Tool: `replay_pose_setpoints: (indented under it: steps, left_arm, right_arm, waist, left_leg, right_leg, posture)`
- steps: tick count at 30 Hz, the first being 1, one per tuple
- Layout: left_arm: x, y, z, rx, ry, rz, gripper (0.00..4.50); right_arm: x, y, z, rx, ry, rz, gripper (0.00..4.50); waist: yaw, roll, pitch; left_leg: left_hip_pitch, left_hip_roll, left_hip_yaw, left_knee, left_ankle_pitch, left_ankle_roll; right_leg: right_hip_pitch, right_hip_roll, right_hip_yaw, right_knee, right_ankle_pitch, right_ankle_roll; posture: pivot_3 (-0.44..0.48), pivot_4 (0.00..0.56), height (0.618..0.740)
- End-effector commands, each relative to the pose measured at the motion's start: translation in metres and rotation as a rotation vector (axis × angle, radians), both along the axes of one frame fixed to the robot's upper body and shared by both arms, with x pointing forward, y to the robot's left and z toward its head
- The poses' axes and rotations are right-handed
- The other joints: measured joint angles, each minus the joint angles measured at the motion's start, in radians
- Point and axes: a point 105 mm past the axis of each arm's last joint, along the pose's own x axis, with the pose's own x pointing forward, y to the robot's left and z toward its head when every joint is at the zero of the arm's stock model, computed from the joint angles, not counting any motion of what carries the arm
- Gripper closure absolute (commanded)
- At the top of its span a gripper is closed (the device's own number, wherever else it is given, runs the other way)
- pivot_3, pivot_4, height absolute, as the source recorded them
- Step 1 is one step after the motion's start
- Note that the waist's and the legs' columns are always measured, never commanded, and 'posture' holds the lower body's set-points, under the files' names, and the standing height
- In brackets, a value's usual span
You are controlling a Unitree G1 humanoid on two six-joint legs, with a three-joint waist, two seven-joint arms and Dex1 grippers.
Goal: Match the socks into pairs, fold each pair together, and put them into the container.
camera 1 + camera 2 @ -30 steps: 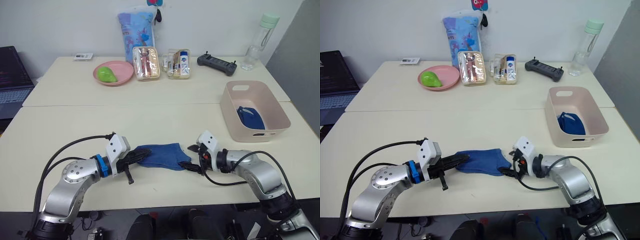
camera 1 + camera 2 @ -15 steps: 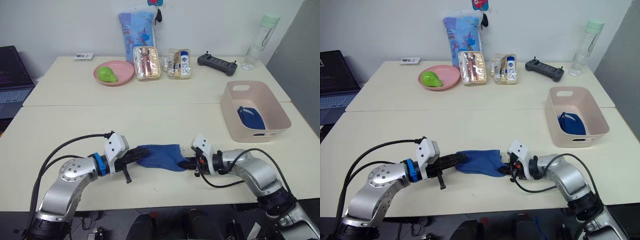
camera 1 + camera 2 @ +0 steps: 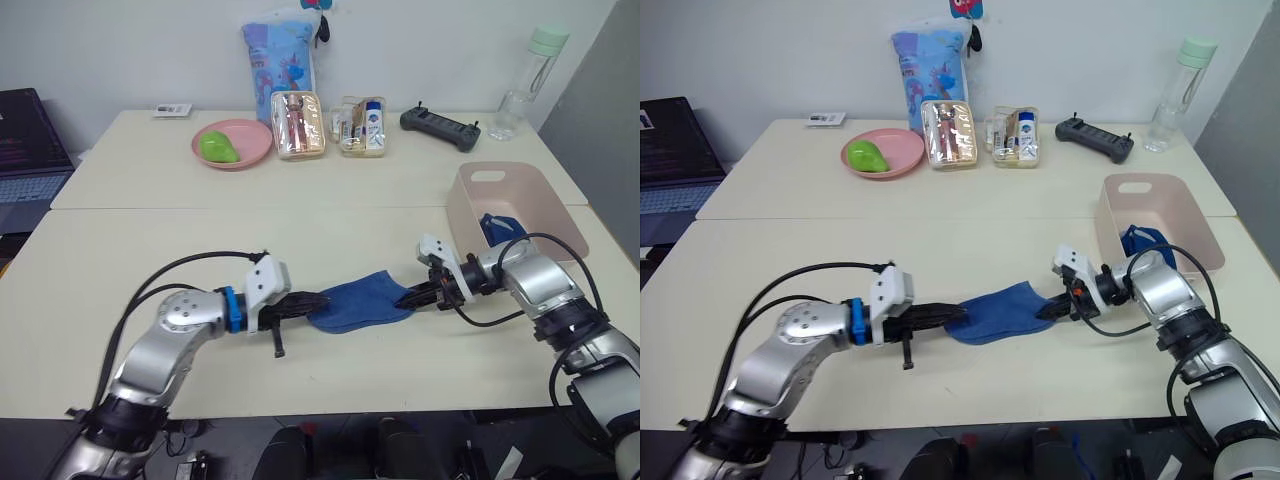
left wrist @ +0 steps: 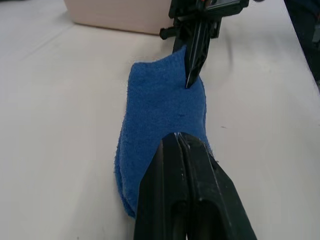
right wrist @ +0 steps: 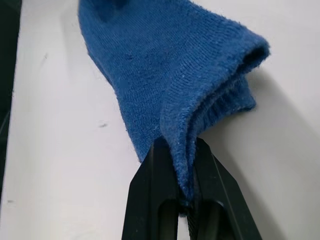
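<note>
The right gripper (image 5: 179, 150) pinches a medium-blue knit sock pair (image 3: 362, 300) beside the pale pink plastic tub (image 3: 560, 212), which already contains one blue bundle (image 3: 503, 229).

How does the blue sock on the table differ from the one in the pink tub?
The medium-blue sock on the table is held by the right gripper only, with the left gripper shut and empty over its other end. The sock in the tub is darker, bunched, and untouched inside the pink tub. Both are blue knit.
</note>
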Motion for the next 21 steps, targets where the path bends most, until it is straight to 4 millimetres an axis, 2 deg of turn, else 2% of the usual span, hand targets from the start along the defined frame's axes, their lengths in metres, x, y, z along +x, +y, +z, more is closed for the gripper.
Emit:
replay_pose_setpoints:
  steps: [1,5,12,16,21]
  left_arm:
    - [0.009,-0.012,0.001,0.007,-0.037,-0.012,4.5]
    - [0.014,-0.028,-0.014,0.042,0.009,-0.044,4.5]
    - [0.008,-0.029,-0.035,0.146,0.043,-0.109,4.5]
    - [0.015,-0.033,-0.038,0.142,0.036,-0.079,4.5]
    - [0.015,-0.034,-0.041,0.137,0.053,-0.074,4.5]
  right_arm:
    - [0.003,0.002,0.013,0.018,-0.033,0.036,4.49]
    - [0.0,0.0,0.014,0.016,-0.033,0.052,4.49]
    - [-0.003,0.004,0.025,0.057,-0.042,0.053,4.49]
    - [-0.024,0.023,0.047,0.202,0.041,0.128,4.49]
    - [-0.041,0.045,0.057,0.286,0.106,0.165,4.49]
  waist:
    - [0.0,0.0,0.0]
    - [0.0,0.0,0.0]
    - [-0.002,0.0,0.0]
    - [0.001,0.0,0.0]
    - [0.001,0.0,0.0]
  left_leg:
    - [0.0,0.0,0.0,0.001,0.0,0.0]
    - [0.0,0.0,0.0,0.001,0.0,0.0]
    - [0.0,0.0,-0.001,0.001,0.0,0.0]
    - [0.0,0.0,-0.001,0.001,0.0,0.0]
    - [0.0,0.0,-0.001,0.001,0.0,0.0]
  right_leg:
    - [0.0,0.0,0.0,0.0,0.0,0.0]
    - [0.0,0.0,0.0,0.001,0.0,0.0]
    - [0.0,0.0,0.0,0.001,0.0,0.0]
    - [0.0,0.0,0.0,0.001,0.0,0.0]
    - [0.0,0.0,0.0,0.001,0.0,0.0]
  posture:
    - [0.0,0.15,0.74]
    - [0.0,0.15,0.74]
    - [0.0,0.15,0.74]
    - [0.0,0.15,0.74]
    - [0.0,0.15,0.74]
